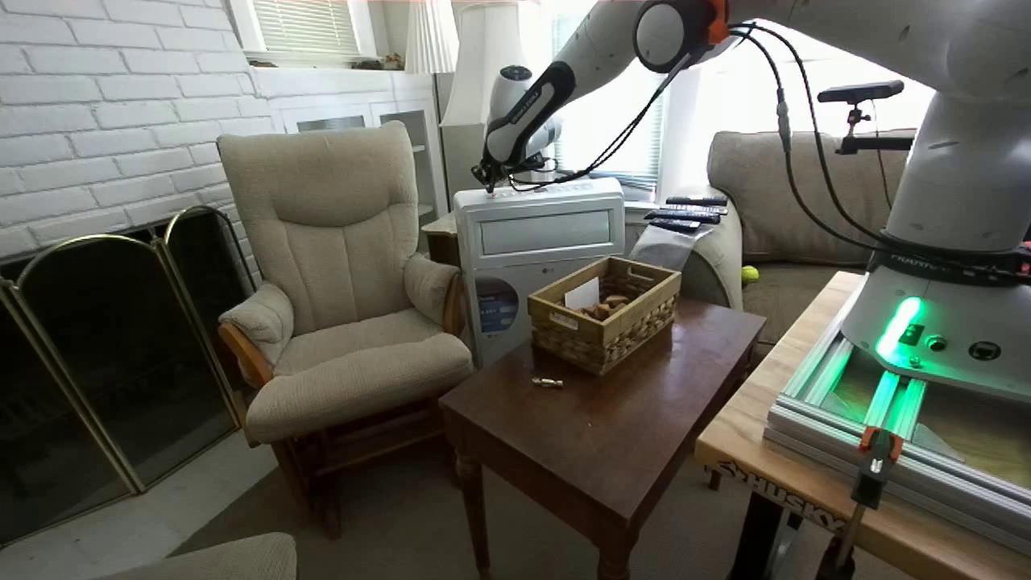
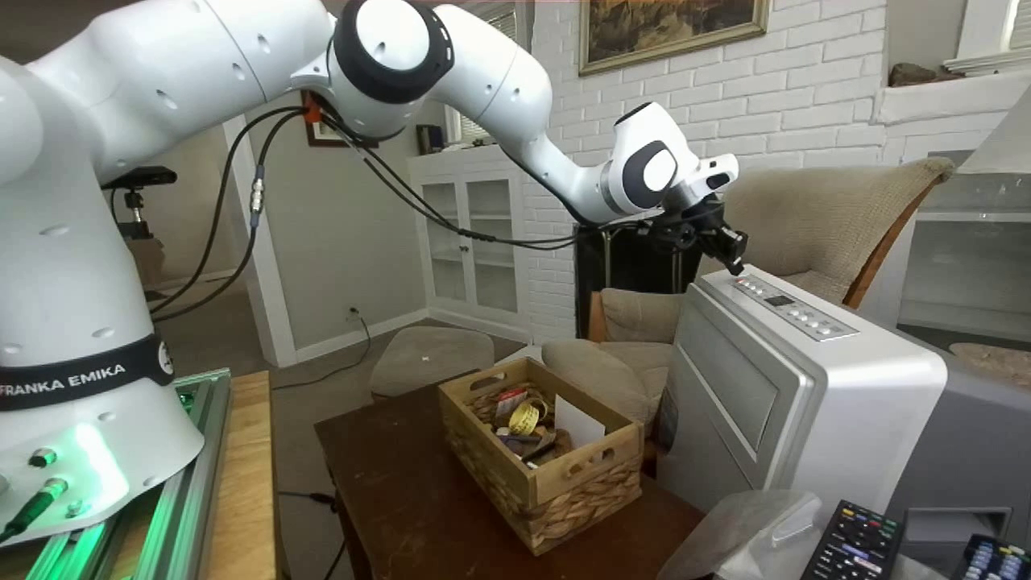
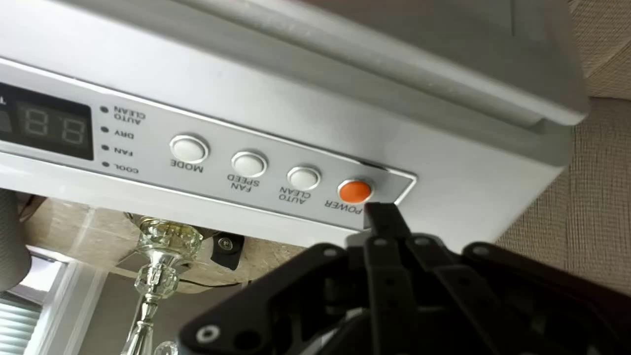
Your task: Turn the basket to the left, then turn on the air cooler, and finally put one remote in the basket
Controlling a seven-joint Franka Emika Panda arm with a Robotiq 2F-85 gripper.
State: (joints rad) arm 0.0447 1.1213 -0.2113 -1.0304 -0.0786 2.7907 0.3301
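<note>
orange and round, the power button (image 3: 355,191) sits at the end of the panel (image 3: 216,160) on top of the cooler (image 1: 536,262). the jaws are together with nothing between them, their tip (image 3: 385,217) just beside the button in the wrist view; whether it touches anything i cannot tell. the display (image 3: 54,123) and the small lamps (image 3: 105,147) look unlit, so i judge the cooler is off and the press is the step in hand.

to do it well, use the jaws together as one blunt tip — and centre it over the button first, since it seems to stand a little towards the label (image 3: 340,205) and the cooler's corner. then press straight down, short and gentle, and lift off the same way. a slanted push could skid aside or, if corrected too far, catch the auto clean button (image 3: 303,178) next along; too hard a shove might rock the cooler. the display and lamps should be the check that the press took.

the basket (image 1: 564,342) stands upright on the dark wooden table, by the edge facing the cooler; whether its turn is done i cannot tell. the remotes (image 1: 685,217) lie on the sofa arm (image 1: 717,262) — one for later.
</note>
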